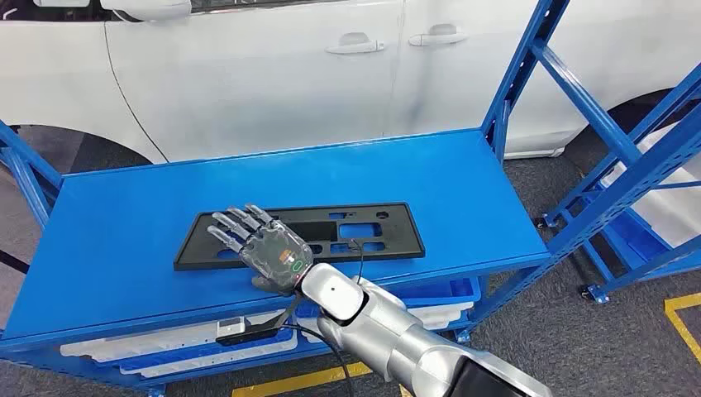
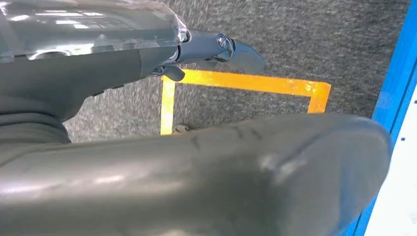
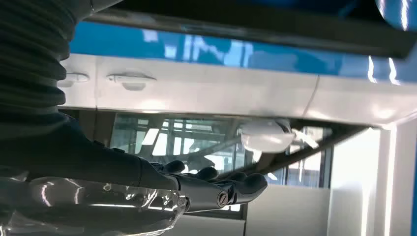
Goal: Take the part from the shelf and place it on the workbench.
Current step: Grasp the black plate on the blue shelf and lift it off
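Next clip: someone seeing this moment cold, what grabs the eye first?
The black part, a long flat panel with cut-outs, lying on the bright blue shelf. The right robot hand is spread over the part's near left portion, fingers extended; whether it touches cannot be told. Behind the shelf stands a white car, its door handles in plain sight.

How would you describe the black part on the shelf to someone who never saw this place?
Find the blue shelf in front of the white car. On its top surface lies a flat black rectangular panel with several cut-out holes; the right hand is over its left end. It is not the only black thing there.
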Action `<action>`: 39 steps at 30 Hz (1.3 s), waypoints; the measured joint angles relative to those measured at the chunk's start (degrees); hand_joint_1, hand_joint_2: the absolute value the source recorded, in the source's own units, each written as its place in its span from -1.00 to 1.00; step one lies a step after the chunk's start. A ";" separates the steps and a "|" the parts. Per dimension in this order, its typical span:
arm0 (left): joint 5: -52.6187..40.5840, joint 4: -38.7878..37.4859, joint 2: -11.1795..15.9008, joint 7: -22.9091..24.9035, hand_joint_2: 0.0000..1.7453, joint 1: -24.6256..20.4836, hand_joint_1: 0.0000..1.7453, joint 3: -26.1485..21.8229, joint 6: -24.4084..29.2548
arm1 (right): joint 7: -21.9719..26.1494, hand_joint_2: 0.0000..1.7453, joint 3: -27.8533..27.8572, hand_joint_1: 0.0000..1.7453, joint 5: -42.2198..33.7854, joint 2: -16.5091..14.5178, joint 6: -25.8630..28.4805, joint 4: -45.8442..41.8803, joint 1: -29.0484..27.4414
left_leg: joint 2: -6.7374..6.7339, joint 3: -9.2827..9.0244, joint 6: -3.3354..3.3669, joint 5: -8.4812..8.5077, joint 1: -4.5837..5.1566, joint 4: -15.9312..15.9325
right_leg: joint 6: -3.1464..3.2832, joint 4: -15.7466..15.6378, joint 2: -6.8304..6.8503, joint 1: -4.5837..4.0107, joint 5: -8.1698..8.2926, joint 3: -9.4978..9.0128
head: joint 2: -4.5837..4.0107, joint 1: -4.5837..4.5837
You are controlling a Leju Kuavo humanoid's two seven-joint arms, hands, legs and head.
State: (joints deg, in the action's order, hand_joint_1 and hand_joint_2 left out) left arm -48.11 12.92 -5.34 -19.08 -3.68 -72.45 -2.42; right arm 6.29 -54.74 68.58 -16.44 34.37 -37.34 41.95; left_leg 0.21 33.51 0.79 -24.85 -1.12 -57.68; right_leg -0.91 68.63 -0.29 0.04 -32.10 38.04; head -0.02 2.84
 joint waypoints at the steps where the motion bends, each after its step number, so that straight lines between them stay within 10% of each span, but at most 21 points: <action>1: -0.05 0.00 0.02 0.01 -1.00 0.01 -1.00 0.03 -0.01 | -0.04 1.00 0.00 -1.00 0.16 0.05 -0.07 0.57 -0.08 | 0.00 0.00 0.03 -0.02 0.03 -0.01 | -0.07 2.12 0.00 0.05 -0.71 1.10 | 0.00 0.00; 4: -0.32 0.00 0.10 0.02 -1.00 0.09 -1.00 0.35 -0.03 | -0.20 1.00 0.01 -1.00 0.72 0.32 -0.29 2.86 -0.44 | 0.04 -0.05 0.10 -0.08 0.13 -0.06 | -0.14 5.71 0.01 0.19 -0.45 3.39 | 0.00 0.00; 8: -0.46 -0.01 0.07 0.02 -1.00 0.07 -1.00 0.73 -0.04 | -0.91 1.00 0.08 -1.00 1.44 0.37 -1.08 4.98 -0.15 | 0.12 -0.33 -0.26 -0.31 0.48 -0.12 | 1.13 -8.10 0.08 -0.22 6.48 -2.86 | 0.00 0.00; 13: -0.95 -0.02 0.23 -0.02 -1.00 0.07 -1.00 0.83 0.04 | -5.30 1.00 0.37 -1.00 5.54 0.35 -1.31 8.55 0.60 | 0.02 -0.32 -1.63 -1.01 0.47 -0.58 | 2.13 -11.46 0.15 -0.15 7.22 -4.38 | 0.00 0.01; 18: -1.30 -0.02 0.57 -0.44 -1.00 0.21 -1.00 0.83 0.14 | -12.10 1.00 0.41 -1.00 11.65 0.26 -2.80 12.21 1.77 | -0.01 6.37 -2.98 -8.08 0.02 -15.46 | 2.78 -12.12 0.35 0.18 7.44 -4.95 | 0.00 0.02; 20: -1.44 -0.02 0.72 -0.59 -1.00 0.27 -1.00 0.82 0.13 | -14.14 1.00 0.51 -1.00 12.49 0.26 -3.76 13.39 2.40 | -0.02 5.74 -3.39 -6.23 -0.29 -14.22 | 2.60 -11.95 0.26 0.32 7.32 -5.05 | 0.00 0.02; 22: -1.58 -0.02 0.89 -0.78 -1.00 0.22 -1.00 0.82 0.12 | -15.82 1.00 0.94 -0.25 12.75 0.27 -4.99 14.39 3.20 | -0.05 1.68 -3.63 -2.56 -0.65 -6.23 | 2.06 -11.41 0.15 0.44 6.97 -5.11 | 0.00 0.02; 24: -1.64 -0.02 0.98 -0.98 -1.00 0.13 -1.00 0.82 0.09 | -17.07 1.00 1.63 0.73 12.76 0.36 -6.43 15.21 3.95 | 0.13 -1.07 -3.04 -1.07 -0.62 -0.90 | 1.34 -10.85 0.01 0.33 6.63 -5.01 | 0.00 0.01; 26: -1.70 -0.02 1.01 -1.08 -1.00 0.12 -1.00 0.82 0.08 | -17.75 1.00 2.32 0.98 12.70 0.55 -7.61 15.92 4.37 | 0.31 -1.34 -2.00 -1.09 -0.32 -0.32 | 0.67 -10.81 -0.09 0.22 6.66 -5.00 | 0.00 0.00; 29: -1.85 -0.02 1.03 -1.12 -1.00 0.10 -1.00 0.82 0.01 | -18.09 1.00 3.29 1.00 12.56 1.02 -8.75 16.72 4.49 | 0.15 -1.31 -0.72 -0.61 -0.44 0.00 | -0.23 -8.92 -0.03 0.52 5.25 -4.26 | 0.00 0.00; 34: -2.07 -0.02 1.11 -1.16 -1.00 0.14 -1.00 0.82 -0.05 | -18.16 1.00 4.26 1.00 12.52 1.84 -9.31 17.72 4.34 | -0.06 -0.69 -0.03 -0.29 -0.19 0.05 | -0.77 5.96 0.04 0.71 -1.35 2.78 | 0.00 0.00; 39: -2.27 -0.02 1.08 -1.19 -1.00 0.10 -1.00 0.84 -0.25 | -18.03 1.00 4.68 1.00 12.47 2.02 -9.68 18.06 4.44 | 0.14 -0.81 -0.47 -0.24 0.19 -0.04 | 0.76 -9.30 0.11 0.17 5.77 -5.04 | 0.00 0.00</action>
State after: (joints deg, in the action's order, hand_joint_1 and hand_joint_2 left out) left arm -50.38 12.90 -4.26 -20.27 -3.59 -71.61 -2.67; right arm -11.73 -50.06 81.05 -14.42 24.69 -19.28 46.39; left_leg 0.34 32.70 0.32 -25.09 -0.93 -57.71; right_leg -0.15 59.33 -0.18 0.21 -26.33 33.01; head -0.02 2.84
